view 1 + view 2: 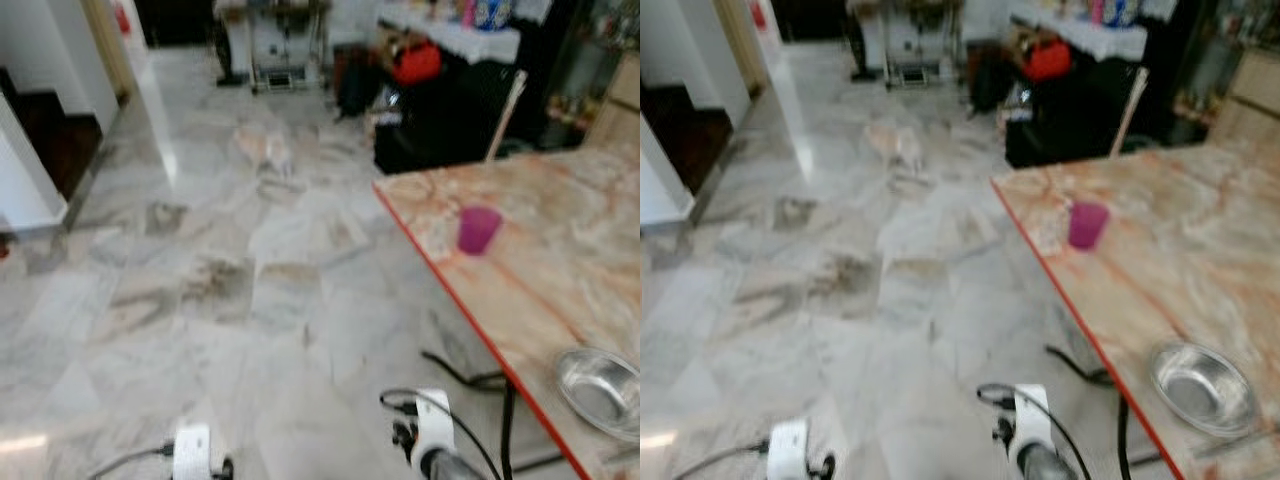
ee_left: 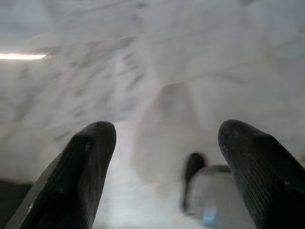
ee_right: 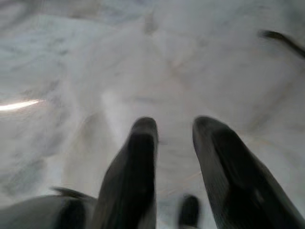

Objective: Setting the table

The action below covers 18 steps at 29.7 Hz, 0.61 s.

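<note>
A marble-patterned table [image 1: 560, 270] with a red edge stands on my right. On it sit a purple cup [image 1: 479, 229] near the far-left corner and a shiny metal bowl [image 1: 603, 390] closer to me by the edge. Both arms hang low in front of me: left wrist [image 1: 195, 452], right wrist [image 1: 432, 440], away from the table top. In the left wrist view my left gripper [image 2: 167, 138] is wide open over the floor, holding nothing. In the right wrist view my right gripper [image 3: 174, 126] shows a narrow gap between its fingers, with nothing in it.
A pale marble floor [image 1: 250, 280] stretches ahead and left. A dark counter with a red bag [image 1: 415, 62] and clutter lies behind the table. A white stand [image 1: 285, 45] sits at the back, a white wall corner [image 1: 30, 190] at left. Black cables [image 1: 470, 375] hang under the table edge.
</note>
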{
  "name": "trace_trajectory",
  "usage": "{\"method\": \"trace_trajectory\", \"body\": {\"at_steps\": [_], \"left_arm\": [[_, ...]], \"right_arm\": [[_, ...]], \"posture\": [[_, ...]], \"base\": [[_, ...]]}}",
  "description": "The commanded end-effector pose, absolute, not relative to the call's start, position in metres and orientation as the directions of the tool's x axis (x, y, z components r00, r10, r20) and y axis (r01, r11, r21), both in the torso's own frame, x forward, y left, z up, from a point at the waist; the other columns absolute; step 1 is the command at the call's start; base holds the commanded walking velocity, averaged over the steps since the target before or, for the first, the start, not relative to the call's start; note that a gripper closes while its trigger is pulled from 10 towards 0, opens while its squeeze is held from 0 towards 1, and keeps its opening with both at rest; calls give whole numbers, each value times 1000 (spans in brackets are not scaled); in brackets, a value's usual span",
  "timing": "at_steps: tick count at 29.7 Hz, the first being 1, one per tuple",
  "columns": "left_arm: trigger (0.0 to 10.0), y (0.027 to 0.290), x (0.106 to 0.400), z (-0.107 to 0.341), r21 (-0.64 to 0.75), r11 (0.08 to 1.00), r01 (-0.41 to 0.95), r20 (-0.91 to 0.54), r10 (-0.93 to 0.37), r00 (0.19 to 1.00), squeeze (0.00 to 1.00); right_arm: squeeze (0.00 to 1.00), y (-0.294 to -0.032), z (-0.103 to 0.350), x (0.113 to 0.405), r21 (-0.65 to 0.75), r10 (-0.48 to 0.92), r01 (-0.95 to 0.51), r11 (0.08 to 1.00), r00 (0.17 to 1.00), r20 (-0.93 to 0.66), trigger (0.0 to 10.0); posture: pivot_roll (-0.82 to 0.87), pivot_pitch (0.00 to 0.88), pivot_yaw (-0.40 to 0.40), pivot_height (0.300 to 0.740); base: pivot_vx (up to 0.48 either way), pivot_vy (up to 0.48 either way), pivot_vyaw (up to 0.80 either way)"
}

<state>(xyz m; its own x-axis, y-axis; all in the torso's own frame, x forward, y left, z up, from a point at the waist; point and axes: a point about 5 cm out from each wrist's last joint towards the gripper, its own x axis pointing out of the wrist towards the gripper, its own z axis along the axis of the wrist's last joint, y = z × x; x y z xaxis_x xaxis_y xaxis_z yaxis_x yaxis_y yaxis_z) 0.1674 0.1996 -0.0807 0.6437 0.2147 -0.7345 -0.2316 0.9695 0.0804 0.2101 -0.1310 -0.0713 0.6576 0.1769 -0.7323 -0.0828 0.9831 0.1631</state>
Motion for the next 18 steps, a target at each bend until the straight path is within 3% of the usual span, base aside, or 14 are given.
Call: {"method": "trace_trajectory", "body": {"at_steps": [1, 12, 18], "left_arm": [[10000, 250, 183, -63, 112, 860, -498, -624, 451, 638, 0], [10000, 249, 183, -64, 112, 864, -490, -636, 441, 633, 0], [10000, 248, 184, -64, 90, 865, -494, -634, 432, 642, 0]], "right_arm": [[0, -139, -72, 209, 143, 159, -78, 987, 654, -740, 10000], [0, -138, -72, 210, 142, 162, -85, 986, 654, -739, 10000], [0, -139, -71, 211, 138, 158, -82, 987, 657, -737, 10000]], "posture": [[105, 0, 39, 740], [103, 0, 36, 740], [104, 0, 32, 740]], "base": [[379, 0, 0], [335, 0, 0], [0, 0, 0]]}}
